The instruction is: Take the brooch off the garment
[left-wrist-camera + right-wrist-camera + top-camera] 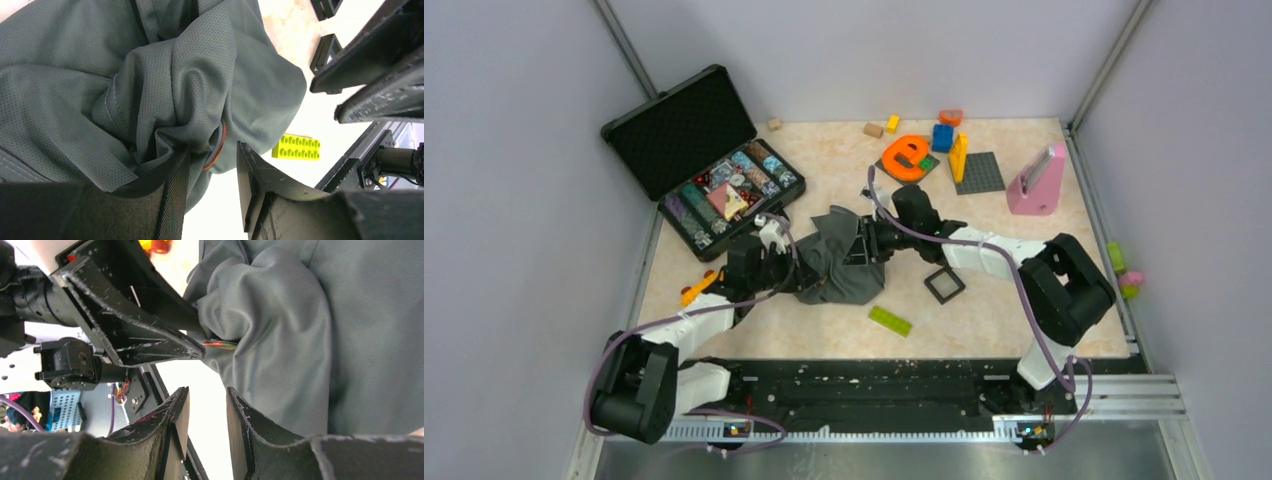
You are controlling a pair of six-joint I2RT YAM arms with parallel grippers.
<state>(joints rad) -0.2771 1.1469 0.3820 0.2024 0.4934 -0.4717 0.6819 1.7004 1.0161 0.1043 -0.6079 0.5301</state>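
Observation:
The dark grey garment (836,262) lies crumpled mid-table between both arms and fills the left wrist view (125,75) and the right wrist view (300,340). The brooch (216,149) is a small orange-brown ring pinned on a fabric fold; its edge shows in the right wrist view (221,344). My left gripper (212,162) is open, its jaws on either side of the brooch, one finger (175,185) pressed against the fabric. From above it sits at the garment's left edge (796,262). My right gripper (207,402) is open with a narrow empty gap, beside the fold, at the garment's right (869,245).
An open black case (709,160) of trinkets stands back left. A black square frame (944,285) and a green brick (890,320) lie near the garment; the brick also shows in the left wrist view (296,147). An orange letter toy (907,157), blocks and a pink object (1036,180) stand at the back.

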